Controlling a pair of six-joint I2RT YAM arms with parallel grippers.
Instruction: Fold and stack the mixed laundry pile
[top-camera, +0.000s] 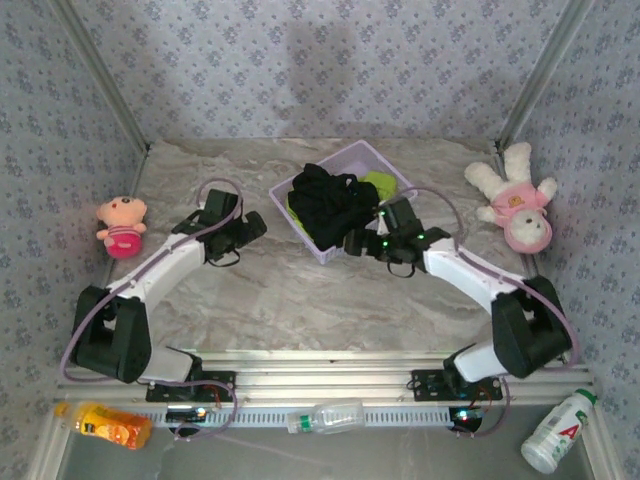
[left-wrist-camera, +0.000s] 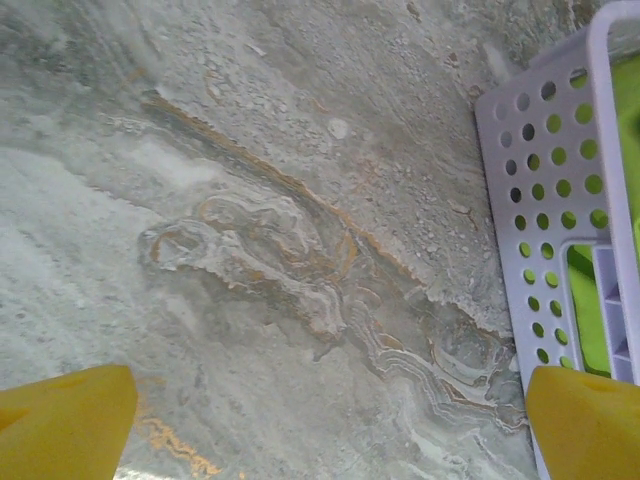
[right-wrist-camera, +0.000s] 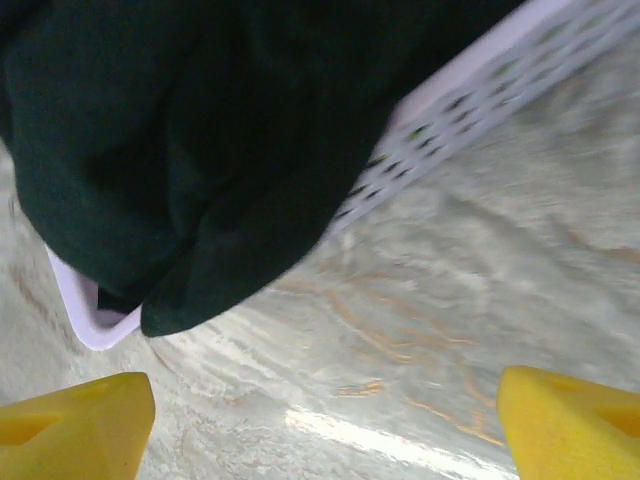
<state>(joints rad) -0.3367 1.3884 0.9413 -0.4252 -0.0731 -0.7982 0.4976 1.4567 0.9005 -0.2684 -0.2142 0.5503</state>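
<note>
**A:** How was the desk (top-camera: 300, 295) laid out?

**B:** All the laundry sat in the basket (left-wrist-camera: 530, 200), at the upper centre of the top view. The black shirt (top-camera: 325, 200) was heaped on top in a bunch. In the right wrist view one fold of it hung over the basket wall, from the upper left of the frame. The green shirt (top-camera: 382, 182) lay under and behind it, peeking out at the basket's upper right.

**A:** How would they handle?

**B:** I judged them light, limp cloth with no stiffness at all. A pinch would lift one point and the rest would sag and trail. They didn't look fragile or slippery, but a lift might have dragged the other shirt or the basket along.

**A:** Where would you take hold?

**B:** The overhanging black fold looked best, being loose cloth clear of the green shirt. A shoulder or hem would have served folding better, but the heap hid those.

**A:** And the grippers?

**B:** The right gripper (right-wrist-camera: 325, 400) was spread wide and empty, with its yellow fingers (right-wrist-camera: 70, 420) low in the frame just below that fold. The left gripper (left-wrist-camera: 325, 400) was also spread and empty, over bare desk. The basket wall was at the right edge of its view.
</note>
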